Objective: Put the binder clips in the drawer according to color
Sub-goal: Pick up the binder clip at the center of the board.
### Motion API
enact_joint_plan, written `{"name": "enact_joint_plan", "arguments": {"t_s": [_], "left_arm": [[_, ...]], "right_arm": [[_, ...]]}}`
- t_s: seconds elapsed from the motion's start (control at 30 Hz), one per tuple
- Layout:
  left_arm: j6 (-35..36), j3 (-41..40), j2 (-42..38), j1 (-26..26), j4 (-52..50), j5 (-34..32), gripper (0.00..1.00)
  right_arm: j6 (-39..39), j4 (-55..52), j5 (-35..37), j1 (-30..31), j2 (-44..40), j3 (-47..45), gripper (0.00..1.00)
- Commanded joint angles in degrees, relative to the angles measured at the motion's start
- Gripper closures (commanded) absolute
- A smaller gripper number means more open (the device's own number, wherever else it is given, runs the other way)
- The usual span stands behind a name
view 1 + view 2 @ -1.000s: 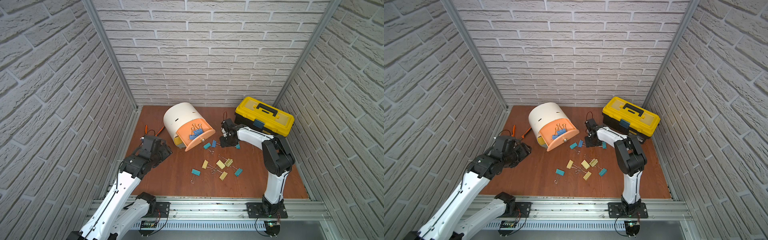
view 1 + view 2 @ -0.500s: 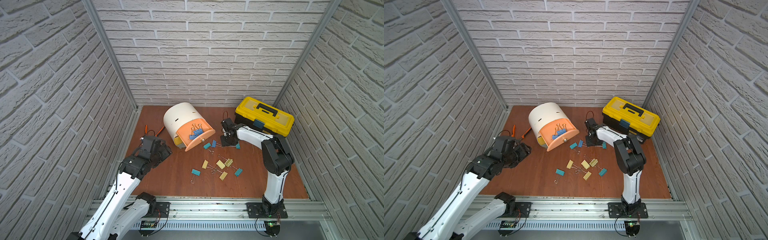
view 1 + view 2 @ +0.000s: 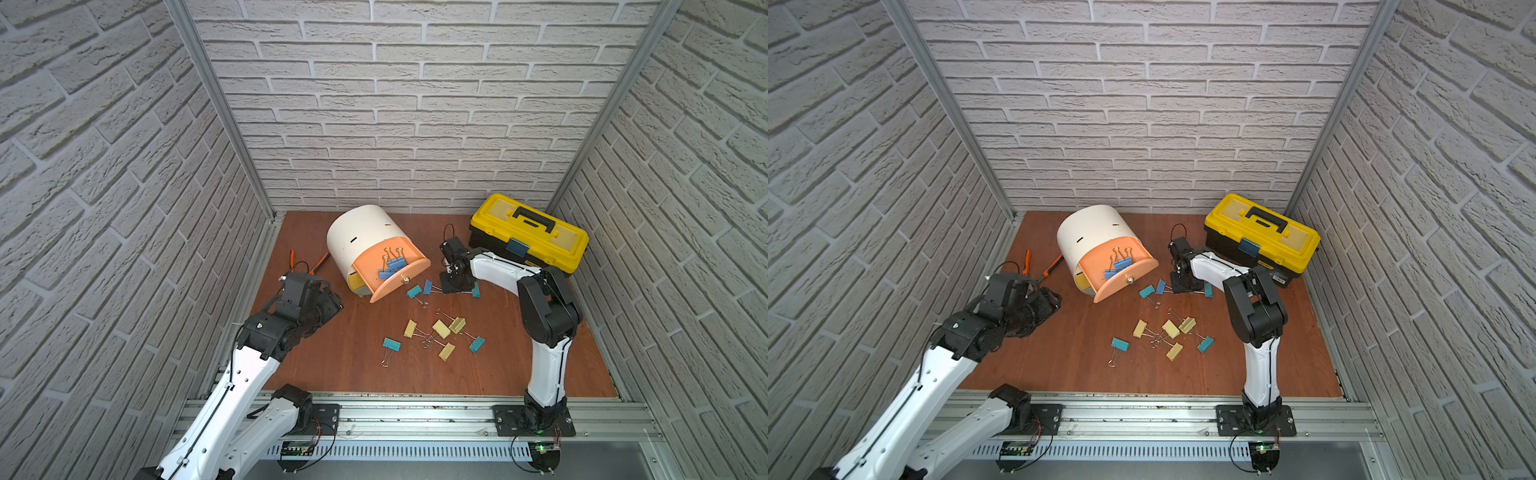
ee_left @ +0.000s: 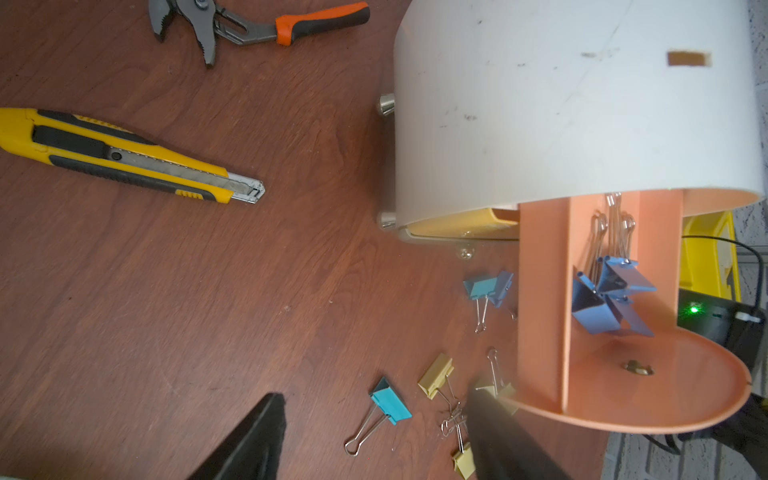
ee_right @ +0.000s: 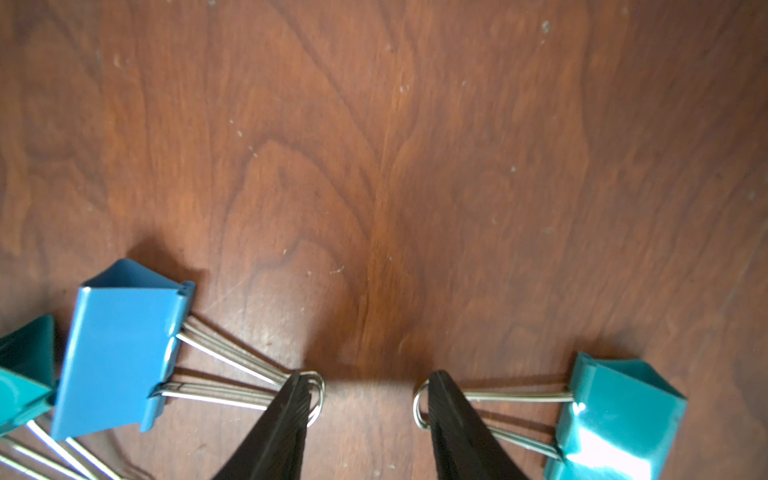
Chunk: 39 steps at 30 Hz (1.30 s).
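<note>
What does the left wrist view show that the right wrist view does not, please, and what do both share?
Only the left wrist view shows the utility knife, the pliers, the white cabinet, its open peach drawer holding blue clips, and the pale yellow clips. Only the right wrist view shows the right gripper's fingers set apart, their tips over the wire loops of two clips, one of them a teal clip absent from the left wrist view. Both share the wooden table and the loose blue clip with a teal neighbour.

Drawer (image 3: 361, 237) — peach tray open w/ blue binder clips (image 3: 392, 265); rest loose nearby.
</note>
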Motion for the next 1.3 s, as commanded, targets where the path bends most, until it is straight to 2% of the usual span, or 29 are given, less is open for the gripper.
{"name": "enact_joint_plan", "arguments": {"t_s": [0.0,0.2,0.83,1.03,1.27], "left_arm": [[0.1,1.5,-0.4,0.4,0.0,-0.9,0.27],[0.1,1.4,0.1,0.4,1.1,-0.6,0.27],[0.9,0.6,2.7,0.1,6.2,1.2,0.27],[1.0,0.3,2.4,0.2,6.4,1.4,0.27],[1.0,0.3,1.8,-0.1,6.3,1.2,0.27]], "right_arm": [[0.6,-0.5,2.7,-0.2,0.5,-1.4,0.54],[1.0,0.1,3.9,-1.4,-1.1,-6.1,0.55],[4.0,1.4,3.5,-3.4,-18.8,-25.0,0.56],[4.3,0.9,-0.1,-3.0,-25.0,-25.3,0.52],[3.2,-0.4,-4.8,0.0,-27.2,-23.3,0.48]]}}
